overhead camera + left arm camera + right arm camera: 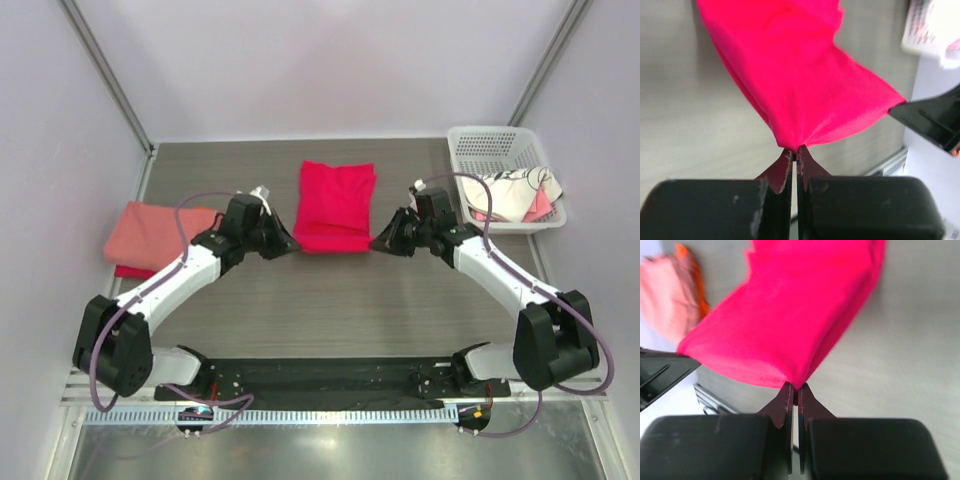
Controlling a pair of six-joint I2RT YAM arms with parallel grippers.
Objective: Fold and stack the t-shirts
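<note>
A bright crimson t-shirt (336, 205) lies folded in the middle of the table. My left gripper (291, 244) is shut on its near left corner (795, 145). My right gripper (376, 243) is shut on its near right corner (796, 384). Both corners are lifted a little off the table. A folded salmon-pink t-shirt (152, 235) lies at the left on top of a red one (125, 270), whose edge shows beneath it. A white dark-printed t-shirt (512, 192) sits in the basket at the right. The salmon-pink one also shows in the right wrist view (667, 295).
A white plastic lattice basket (485, 145) stands at the back right of the table. The grey table (340, 300) is bounded by white walls, and a metal rail (300, 410) runs along its near edge by the arm bases.
</note>
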